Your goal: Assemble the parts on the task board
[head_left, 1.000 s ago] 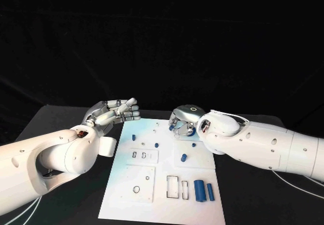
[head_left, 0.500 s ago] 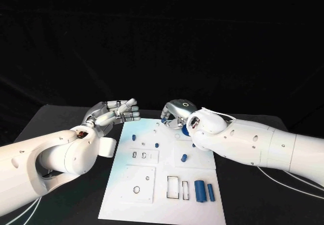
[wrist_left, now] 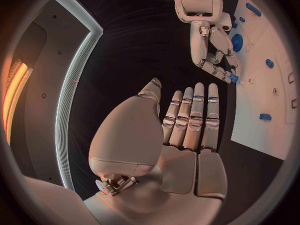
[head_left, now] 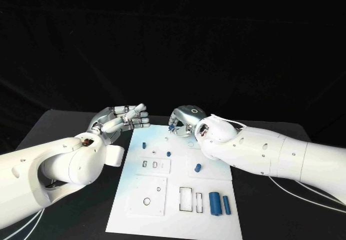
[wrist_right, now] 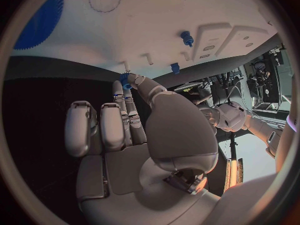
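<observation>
The white task board (head_left: 155,215) lies in the middle of the table. My right hand (head_left: 184,119) hovers over its far edge and pinches a small blue part (wrist_right: 125,80) between thumb and fingertip; the same part (wrist_left: 232,77) appears in the left wrist view. My left hand (head_left: 122,119) hangs left of the board's far corner, fingers straight and together, holding nothing. Small blue pegs (head_left: 144,145) (head_left: 169,153) (head_left: 198,167) stand in the board. Two blue cylinders (head_left: 215,202) (head_left: 225,205) lie at its near right. A blue toothed disc (wrist_right: 40,20) sits on the board beneath my right wrist.
Raised white blocks with slots and holes (head_left: 153,165) (head_left: 147,201) and two rectangular cut-outs (head_left: 190,199) mark the board's near half. Black table (head_left: 65,125) surrounds the board on both sides. My right forearm (head_left: 267,155) covers the board's far right part.
My right hand has moved left along the board's far edge with the small blue part in its fingertips. The left hand has stayed where it was.
</observation>
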